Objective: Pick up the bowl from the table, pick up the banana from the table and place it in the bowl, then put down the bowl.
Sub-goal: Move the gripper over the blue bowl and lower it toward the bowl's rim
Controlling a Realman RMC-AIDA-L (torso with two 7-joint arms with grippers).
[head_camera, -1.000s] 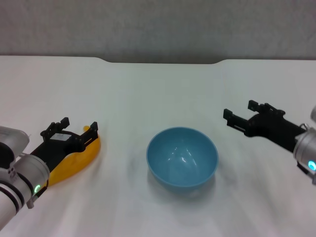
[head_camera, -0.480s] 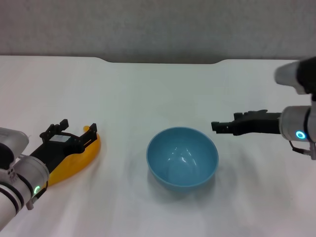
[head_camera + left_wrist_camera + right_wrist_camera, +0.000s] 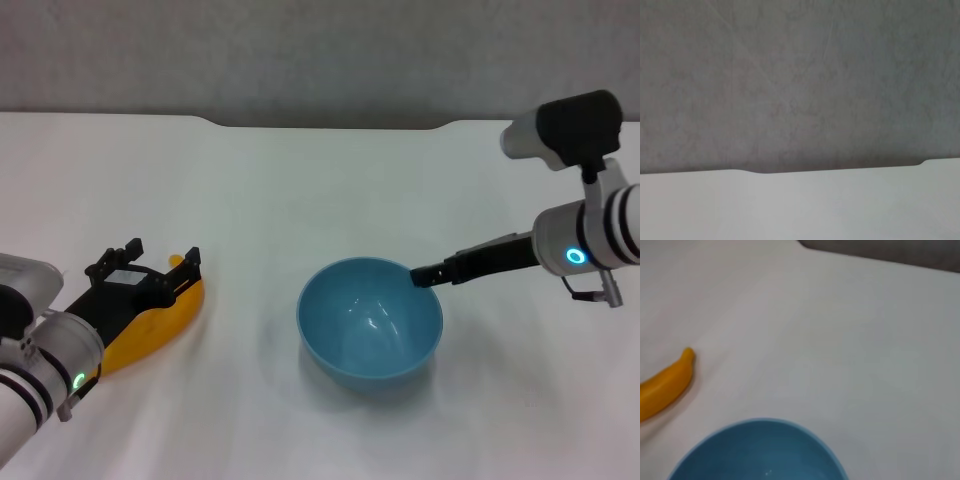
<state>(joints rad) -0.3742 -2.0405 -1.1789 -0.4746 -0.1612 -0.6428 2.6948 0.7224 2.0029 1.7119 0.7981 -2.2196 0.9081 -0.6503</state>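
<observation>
The light-blue bowl [image 3: 370, 325] stands upright on the white table [image 3: 300, 180], a little right of centre. My right gripper [image 3: 422, 276] reaches in from the right, its tip at the bowl's far right rim, seen edge-on. The right wrist view shows the bowl's rim [image 3: 760, 445] close below and the banana [image 3: 665, 385] farther off. The yellow-orange banana [image 3: 160, 322] lies on the table at the left. My left gripper [image 3: 160, 256] hovers over it with fingers spread apart, partly hiding it.
The table's far edge has a shallow notch [image 3: 330, 124] against a grey wall [image 3: 320, 50]. The left wrist view shows only that edge [image 3: 755, 172] and the wall.
My right arm has swung down and in toward the bowl, turning the gripper edge-on until its tip reached the rim. The left arm, banana and bowl have not moved.
</observation>
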